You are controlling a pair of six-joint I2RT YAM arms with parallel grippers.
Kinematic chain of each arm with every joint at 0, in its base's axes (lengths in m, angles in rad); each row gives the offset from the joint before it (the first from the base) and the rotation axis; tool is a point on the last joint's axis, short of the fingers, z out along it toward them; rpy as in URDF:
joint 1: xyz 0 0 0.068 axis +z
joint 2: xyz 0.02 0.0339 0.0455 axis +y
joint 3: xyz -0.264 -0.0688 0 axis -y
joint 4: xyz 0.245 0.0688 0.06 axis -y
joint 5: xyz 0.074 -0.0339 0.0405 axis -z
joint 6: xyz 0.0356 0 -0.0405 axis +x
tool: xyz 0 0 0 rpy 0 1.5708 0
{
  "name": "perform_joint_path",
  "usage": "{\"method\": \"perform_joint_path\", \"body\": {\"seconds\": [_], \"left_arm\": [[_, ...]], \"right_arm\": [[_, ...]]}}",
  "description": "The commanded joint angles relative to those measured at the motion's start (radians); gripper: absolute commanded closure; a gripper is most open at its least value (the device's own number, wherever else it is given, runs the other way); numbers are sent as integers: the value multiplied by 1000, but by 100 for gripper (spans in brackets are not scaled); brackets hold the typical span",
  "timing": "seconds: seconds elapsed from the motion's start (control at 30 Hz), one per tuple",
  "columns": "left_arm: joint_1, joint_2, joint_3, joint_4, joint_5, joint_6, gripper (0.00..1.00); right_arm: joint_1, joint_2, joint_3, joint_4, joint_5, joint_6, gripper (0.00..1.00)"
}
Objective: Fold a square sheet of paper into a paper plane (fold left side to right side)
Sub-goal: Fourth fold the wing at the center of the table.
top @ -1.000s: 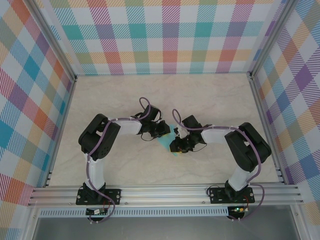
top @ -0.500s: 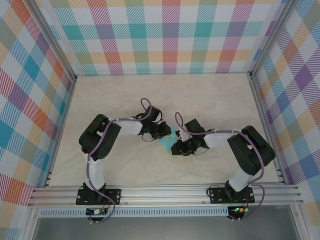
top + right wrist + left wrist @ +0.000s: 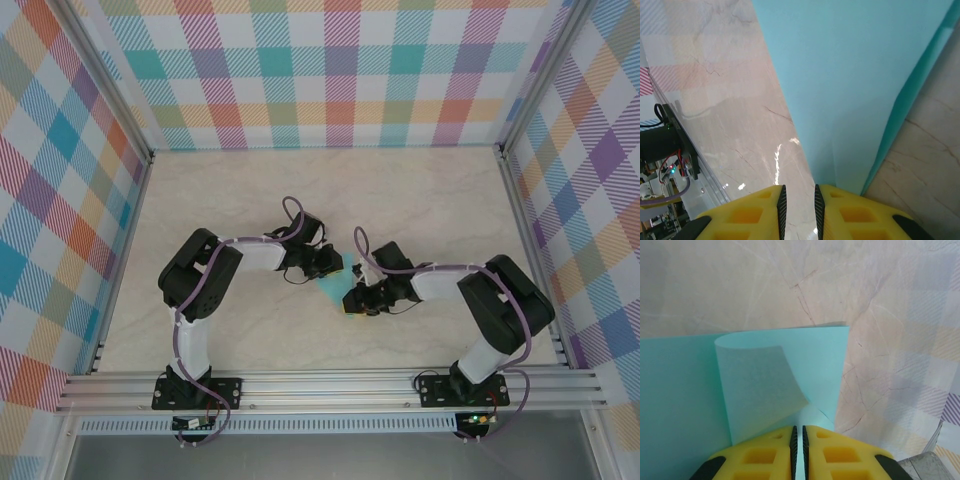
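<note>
From above, the square sheet of paper (image 3: 331, 288) is a sliver at frame centre, mostly covered by the left claw (image 3: 335, 263) and right claw (image 3: 352, 302). The left wrist view cuts it at left and bottom; its curled flap vanishes behind the yellow fingers (image 3: 765, 457). The right wrist view cuts it at top and right; the grip there is unclear.

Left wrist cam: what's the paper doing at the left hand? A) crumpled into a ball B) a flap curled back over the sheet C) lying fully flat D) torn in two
B: the paper has a flap rolled back over itself in a soft curve, its edge loose at the left hand.
</note>
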Motion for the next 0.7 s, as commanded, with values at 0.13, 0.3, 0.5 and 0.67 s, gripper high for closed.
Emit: {"method": "perform_joint_path", "body": {"seconds": [0.13,0.3,0.5,0.67], "left_arm": [[-2,18,-37,-81,-62,15,85],[-2,15,-37,-81,-62,16,85],[-2,15,-38,-82,-62,14,85],[-2,13,-37,-80,-61,14,85]], "right_arm": [[19,-70,-31,-86,-54,26,75],[19,-76,-28,-72,-52,34,75],[19,-118,-17,-25,-33,70,74],[19,-119,13,-32,4,92,74]]}}
